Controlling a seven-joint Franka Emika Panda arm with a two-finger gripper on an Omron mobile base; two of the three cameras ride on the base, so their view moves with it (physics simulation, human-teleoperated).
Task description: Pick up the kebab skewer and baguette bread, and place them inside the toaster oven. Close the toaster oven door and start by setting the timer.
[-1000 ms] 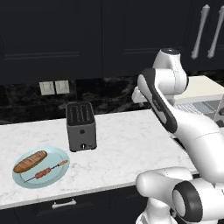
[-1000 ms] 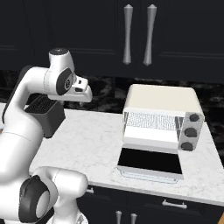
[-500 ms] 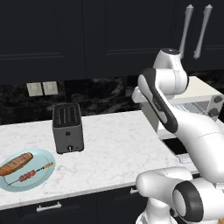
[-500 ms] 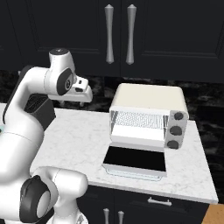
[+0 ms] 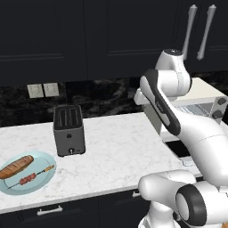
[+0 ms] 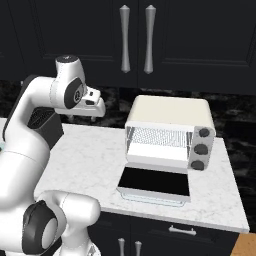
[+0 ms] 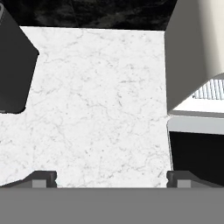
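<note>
One baguette bread [image 5: 16, 166] and one kebab skewer [image 5: 30, 177] on one plate [image 5: 44, 181]; toaster oven [image 6: 167, 132] half behind my arm, my gripper [image 7: 111, 178] wide open, empty.

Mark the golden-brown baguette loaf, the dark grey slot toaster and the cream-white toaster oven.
golden-brown baguette loaf [image 5: 16, 166], left base view, middle of crust.
dark grey slot toaster [image 5: 69, 139], left base view, front face.
cream-white toaster oven [image 6: 170, 111], right base view, top panel.

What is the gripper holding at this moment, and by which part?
Nothing is held. The gripper is open over bare counter, its fingertips wide apart with nothing between them. The kebab skewer and baguette bread lie on their plate.
</note>
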